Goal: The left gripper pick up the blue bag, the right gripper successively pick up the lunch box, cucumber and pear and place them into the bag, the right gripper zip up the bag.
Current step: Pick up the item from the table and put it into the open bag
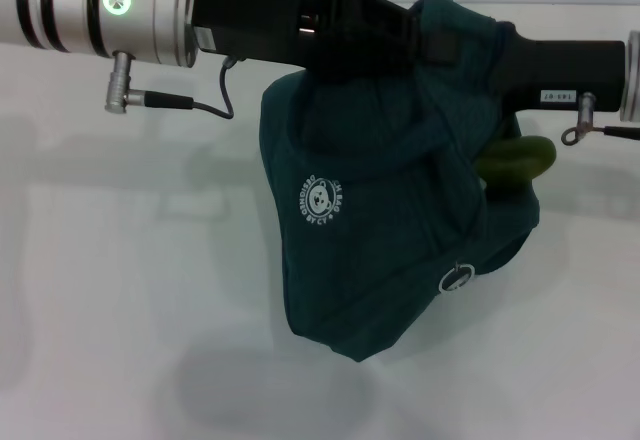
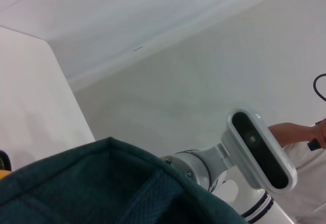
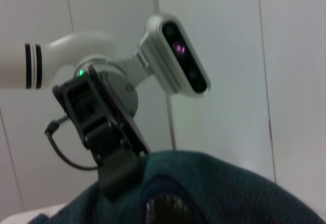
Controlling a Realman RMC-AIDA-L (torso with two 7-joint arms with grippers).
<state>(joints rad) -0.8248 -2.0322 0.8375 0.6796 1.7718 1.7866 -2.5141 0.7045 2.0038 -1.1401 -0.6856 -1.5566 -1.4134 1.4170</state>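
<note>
The blue bag (image 1: 390, 220) hangs in the air above the white table, sagging, with its round white logo (image 1: 322, 203) and ring zipper pull (image 1: 455, 278) facing me. My left gripper (image 1: 385, 35) reaches in from the left and is shut on the bag's top edge; the right wrist view shows the same left gripper (image 3: 119, 175) clamped on the bag's fabric (image 3: 214, 193). From the right, my right gripper (image 1: 520, 65) goes into the top of the bag, its tip covered by fabric. A green end of the cucumber (image 1: 517, 160) pokes out at the bag's right side. Lunch box and pear are hidden.
The white table (image 1: 120, 290) lies below the hanging bag, carrying the bag's shadow. Cables (image 1: 200, 105) hang from both wrists. In the left wrist view, bag fabric (image 2: 102, 188) fills the bottom, with the right arm's wrist camera (image 2: 260, 150) beyond it.
</note>
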